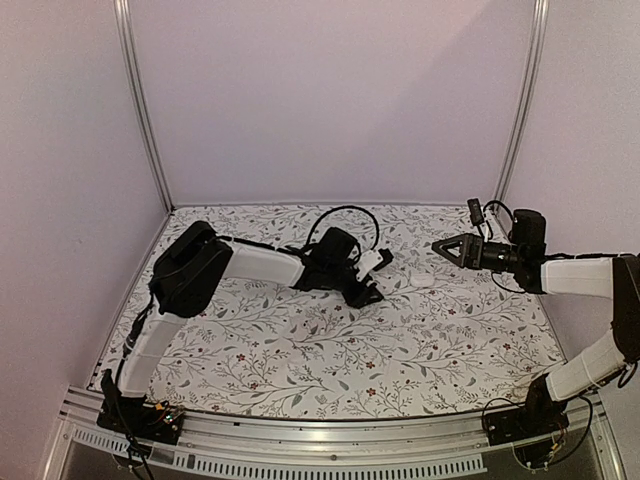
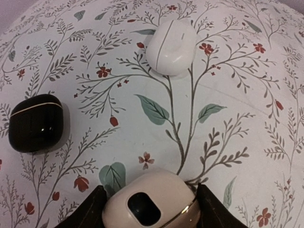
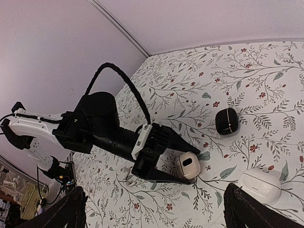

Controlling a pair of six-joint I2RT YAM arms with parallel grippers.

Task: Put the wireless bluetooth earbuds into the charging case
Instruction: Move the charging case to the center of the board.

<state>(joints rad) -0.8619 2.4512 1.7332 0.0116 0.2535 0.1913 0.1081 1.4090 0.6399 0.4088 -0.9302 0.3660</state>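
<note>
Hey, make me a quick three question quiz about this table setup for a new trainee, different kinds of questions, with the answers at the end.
1. True or false: the right pincer grips a case.
2. Which case sits between the fingers of the left pincer? A. black B. white C. cream
3. How many cases lie on the flowered cloth?
Key: 1. False, it is open and away from them. 2. C, the cream case. 3. Three.
</note>
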